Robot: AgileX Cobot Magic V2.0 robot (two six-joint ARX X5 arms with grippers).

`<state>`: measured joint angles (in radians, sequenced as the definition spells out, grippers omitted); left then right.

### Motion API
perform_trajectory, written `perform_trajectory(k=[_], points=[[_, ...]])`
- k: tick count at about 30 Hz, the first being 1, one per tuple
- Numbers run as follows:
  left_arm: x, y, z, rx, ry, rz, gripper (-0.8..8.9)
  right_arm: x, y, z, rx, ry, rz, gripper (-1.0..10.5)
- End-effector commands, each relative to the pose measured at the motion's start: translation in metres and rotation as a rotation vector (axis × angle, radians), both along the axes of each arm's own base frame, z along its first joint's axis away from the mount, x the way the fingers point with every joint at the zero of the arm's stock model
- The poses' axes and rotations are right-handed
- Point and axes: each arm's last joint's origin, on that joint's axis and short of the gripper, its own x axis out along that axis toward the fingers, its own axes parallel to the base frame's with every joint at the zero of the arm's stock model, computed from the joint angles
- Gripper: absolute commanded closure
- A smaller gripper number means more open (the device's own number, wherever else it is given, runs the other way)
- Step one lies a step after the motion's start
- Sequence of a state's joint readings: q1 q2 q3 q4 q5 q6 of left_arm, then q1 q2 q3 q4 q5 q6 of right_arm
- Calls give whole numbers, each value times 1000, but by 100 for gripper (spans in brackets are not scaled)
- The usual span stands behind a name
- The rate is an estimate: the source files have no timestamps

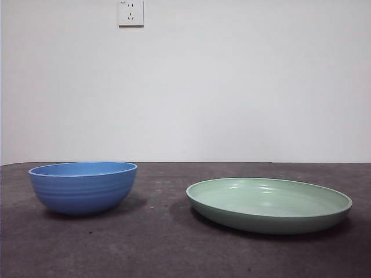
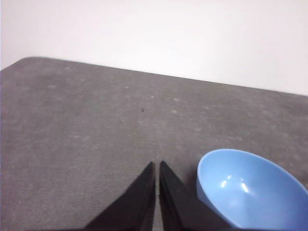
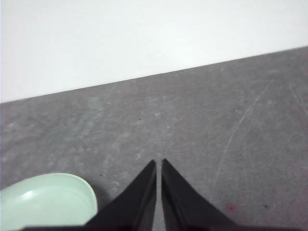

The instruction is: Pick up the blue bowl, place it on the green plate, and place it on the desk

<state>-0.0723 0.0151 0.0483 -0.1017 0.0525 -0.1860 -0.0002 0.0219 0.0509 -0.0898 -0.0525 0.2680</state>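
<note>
Background: plain white wall rose behind the surface, with a white wall socket [image 1: 130, 13] high up in the front view.
Surface: dark grey, matte, speckled surface [image 1: 162, 243] ran level to a straight far edge against the wall; one rounded corner showed in the left wrist view.
Blue bowl: round, medium-blue, ridged matte bowl [image 1: 83, 187] stood upright on the surface, well apart from the plate.
Green plate: wide, shallow, pale mint-green round plate [image 1: 269, 204] lay flat on the surface beside the bowl, with bare surface between them and in front of both.
Left gripper: left gripper [image 2: 157, 166] had its black jaws pressed together, holding nothing, hanging above the surface just beside the bowl's rim [image 2: 250, 190].
Right gripper: right gripper [image 3: 159, 163] was likewise closed and empty, above bare surface near the plate's edge [image 3: 45, 199].
Arms: neither showed in the front view.
</note>
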Motion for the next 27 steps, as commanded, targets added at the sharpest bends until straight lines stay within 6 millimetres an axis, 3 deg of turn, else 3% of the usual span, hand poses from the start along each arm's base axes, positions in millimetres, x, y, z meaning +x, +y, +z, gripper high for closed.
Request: perform_trajectory(k=[1, 13, 20, 27], points=[[-3, 0, 20, -74, -50, 7, 798, -2, 0, 21, 88, -45, -3, 933], [10, -2, 105, -164, 12, -8, 798, 15, 4, 98, 144, 114, 124, 933], [41, -11, 151, -177, 144, -232, 799, 41, 9, 143, 101, 237, 275, 933], [65, -23, 178, -158, 220, -384, 798, 62, 23, 172, 72, 305, 519, 933]])
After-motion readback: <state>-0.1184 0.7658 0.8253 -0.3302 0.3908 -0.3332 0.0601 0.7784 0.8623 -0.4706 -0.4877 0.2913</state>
